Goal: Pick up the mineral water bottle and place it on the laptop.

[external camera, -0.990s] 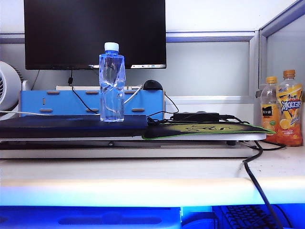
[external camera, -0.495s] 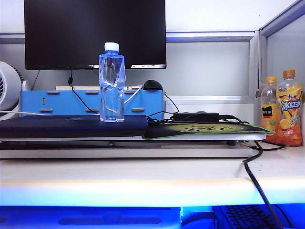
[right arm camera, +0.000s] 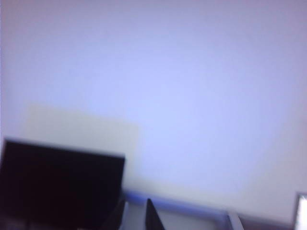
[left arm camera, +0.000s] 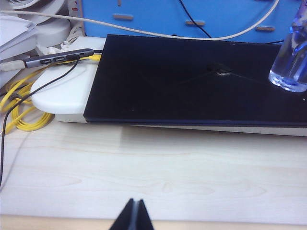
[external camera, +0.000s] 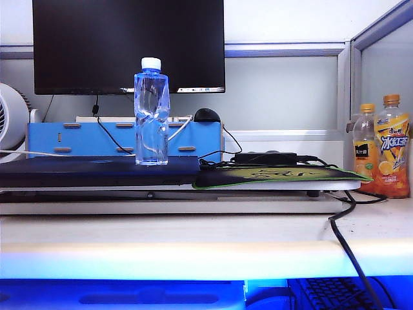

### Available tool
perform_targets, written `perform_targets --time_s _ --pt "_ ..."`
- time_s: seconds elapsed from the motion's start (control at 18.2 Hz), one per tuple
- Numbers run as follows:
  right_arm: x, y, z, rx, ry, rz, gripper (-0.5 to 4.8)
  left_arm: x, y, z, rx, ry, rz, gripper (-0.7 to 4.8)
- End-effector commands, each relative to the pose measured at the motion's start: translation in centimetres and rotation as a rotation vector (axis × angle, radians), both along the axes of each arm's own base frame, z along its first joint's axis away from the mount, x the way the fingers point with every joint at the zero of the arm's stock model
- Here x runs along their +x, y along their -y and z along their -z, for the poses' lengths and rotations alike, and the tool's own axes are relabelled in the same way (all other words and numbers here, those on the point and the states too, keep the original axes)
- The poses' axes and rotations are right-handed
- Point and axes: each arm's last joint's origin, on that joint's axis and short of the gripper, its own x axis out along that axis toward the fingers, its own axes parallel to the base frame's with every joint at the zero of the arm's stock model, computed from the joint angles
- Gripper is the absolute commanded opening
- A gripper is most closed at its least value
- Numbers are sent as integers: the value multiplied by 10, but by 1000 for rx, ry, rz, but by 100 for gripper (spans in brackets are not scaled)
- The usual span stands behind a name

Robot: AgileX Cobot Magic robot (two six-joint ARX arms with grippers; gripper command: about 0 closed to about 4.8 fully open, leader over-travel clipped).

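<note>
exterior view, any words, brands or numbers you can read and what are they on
"冰红茶" in large white characters: label of the taller orange drink bottle, far right.
Shorter orange drink bottle: yellow label carries print, too small to read.
Green-edged mouse pad: dark lettering seen edge-on, unreadable.
Mineral water bottle on the laptop: no label.
Monitor: no readable text.

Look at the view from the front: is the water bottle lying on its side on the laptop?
No. The water bottle stands upright, cap on top, its base resting on the closed laptop.
</note>
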Motion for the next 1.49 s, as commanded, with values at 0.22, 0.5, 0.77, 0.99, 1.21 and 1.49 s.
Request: perform_targets --time_s 0.22,0.5,0.77,0.99,1.21,1.49 --pt "40 -28 39 -91 -162 29 62 0 0 0 1 0 4 -2" --pt "82 -60 108 -97 -160 74 62 0 0 0 1 0 2 -2" --pt "113 -70 206 -190 -327 118 63 0 0 0 1 0 3 -2" --pt "114 -66 271 -158 -392 86 63 0 0 0 1 0 3 -2" --pt "112 -57 313 -6 -407 146 63 0 0 0 1 0 3 -2" --pt "120 -52 343 -2 -469 164 63 0 0 0 1 0 3 -2"
